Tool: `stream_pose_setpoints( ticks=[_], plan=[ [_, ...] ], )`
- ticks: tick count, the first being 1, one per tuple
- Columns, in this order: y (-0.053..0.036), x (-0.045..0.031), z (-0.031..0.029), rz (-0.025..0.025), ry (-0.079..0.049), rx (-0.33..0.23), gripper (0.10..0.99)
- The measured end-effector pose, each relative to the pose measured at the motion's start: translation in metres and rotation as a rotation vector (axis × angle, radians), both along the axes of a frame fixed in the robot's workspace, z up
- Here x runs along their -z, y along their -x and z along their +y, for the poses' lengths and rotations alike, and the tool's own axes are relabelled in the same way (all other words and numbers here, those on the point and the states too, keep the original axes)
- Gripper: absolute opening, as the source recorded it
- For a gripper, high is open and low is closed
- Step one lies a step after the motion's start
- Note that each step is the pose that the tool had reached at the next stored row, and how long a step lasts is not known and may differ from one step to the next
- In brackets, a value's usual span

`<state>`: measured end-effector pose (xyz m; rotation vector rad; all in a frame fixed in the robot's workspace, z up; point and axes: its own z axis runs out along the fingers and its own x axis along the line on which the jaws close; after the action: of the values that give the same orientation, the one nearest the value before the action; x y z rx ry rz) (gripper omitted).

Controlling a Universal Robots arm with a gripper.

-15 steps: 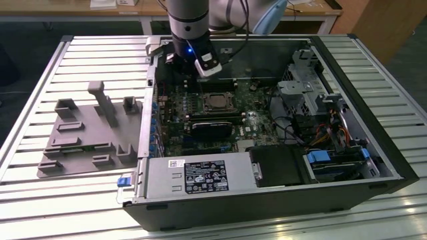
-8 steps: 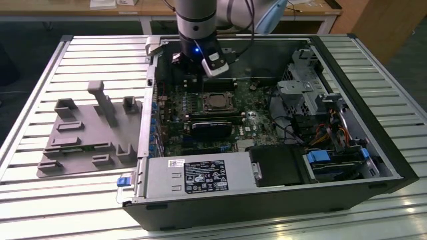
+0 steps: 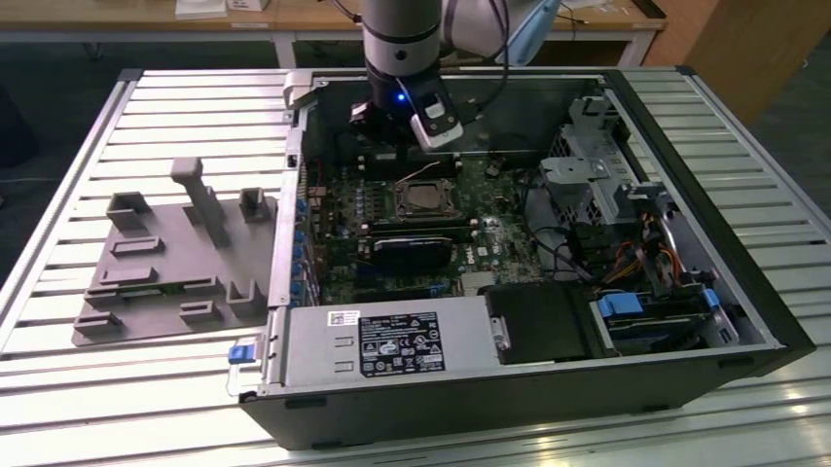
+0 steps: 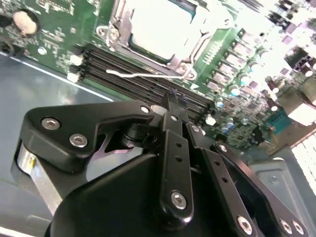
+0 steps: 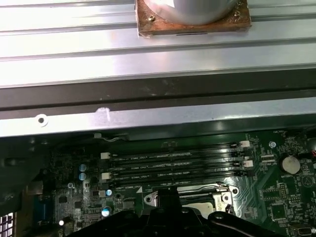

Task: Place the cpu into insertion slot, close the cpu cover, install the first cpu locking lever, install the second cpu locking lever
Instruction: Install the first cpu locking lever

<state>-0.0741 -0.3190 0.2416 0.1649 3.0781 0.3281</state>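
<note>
The cpu (image 4: 158, 22), a square with a silver-grey top, lies in the insertion slot (image 4: 180, 65) on the green board; it also shows as cpu (image 3: 423, 199) in the exterior view. The cpu cover (image 4: 117, 22) lies flat around it as a silvery frame. A thin wire locking lever (image 4: 143, 75) stands free across the memory slots beside the socket. My gripper (image 4: 172, 98) is shut, its black tip just short of that lever, holding nothing. In the exterior view the gripper (image 3: 385, 136) hangs inside the case behind the socket. The gripper (image 5: 168, 195) tip is over the memory slots, short of the socket edge.
The open case (image 3: 727, 321) lies on a slatted metal table. Long black memory slots (image 5: 173, 165) run beside the socket. A black heatsink block (image 3: 415, 248), a power supply (image 3: 389, 345) and a drive cage (image 3: 585, 185) crowd the board. A grey fixture (image 3: 169, 263) sits at the exterior view's left.
</note>
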Motion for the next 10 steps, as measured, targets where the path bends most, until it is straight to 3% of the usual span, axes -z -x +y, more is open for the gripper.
stream_pose_setpoints(
  ticks=[4, 5, 6, 10],
  plan=[
    [-0.0001, 0.0001, 0.0, -0.0003, 0.0, 0.0, 0.102],
    [-0.0001, 0.0001, 0.0001, -0.0025, 0.0, 0.0, 0.102],
    [-0.0001, 0.0003, 0.0, -0.0103, 0.001, 0.0, 0.102],
    [0.0004, 0.0009, 0.0, -0.0625, 0.016, 0.0, 0.102]
  ],
)
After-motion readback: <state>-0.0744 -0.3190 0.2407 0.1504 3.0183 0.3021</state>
